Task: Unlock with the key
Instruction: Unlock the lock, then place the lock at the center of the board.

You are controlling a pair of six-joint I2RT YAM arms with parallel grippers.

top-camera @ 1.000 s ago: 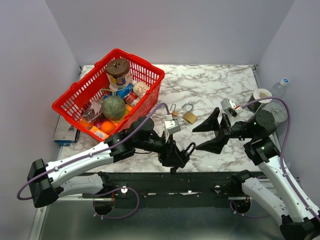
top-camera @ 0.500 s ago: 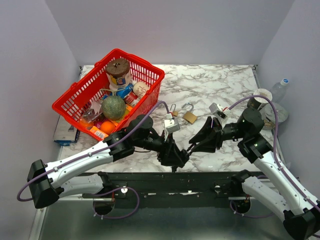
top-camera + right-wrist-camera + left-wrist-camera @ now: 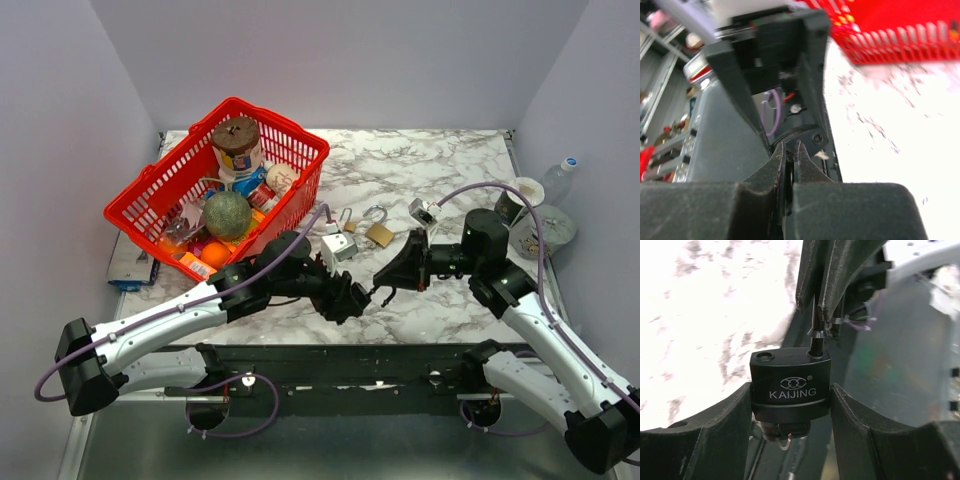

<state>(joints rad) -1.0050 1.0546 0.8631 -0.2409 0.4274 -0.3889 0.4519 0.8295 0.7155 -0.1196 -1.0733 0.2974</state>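
The black KAIJING padlock [image 3: 790, 385] is being clamped by its body in the left gripper [image 3: 790, 392] over the counter's [image 3: 440, 170] near edge, its shackle [image 3: 815, 337] is being pinched by the closed right gripper [image 3: 789, 148], and, judging by a likely key [image 3: 785, 432] underneath, a steady shackle pull is being called for.

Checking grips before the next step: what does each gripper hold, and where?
The left gripper clamps the black padlock by the sides of its body; the right gripper pinches its shackle just above the body.
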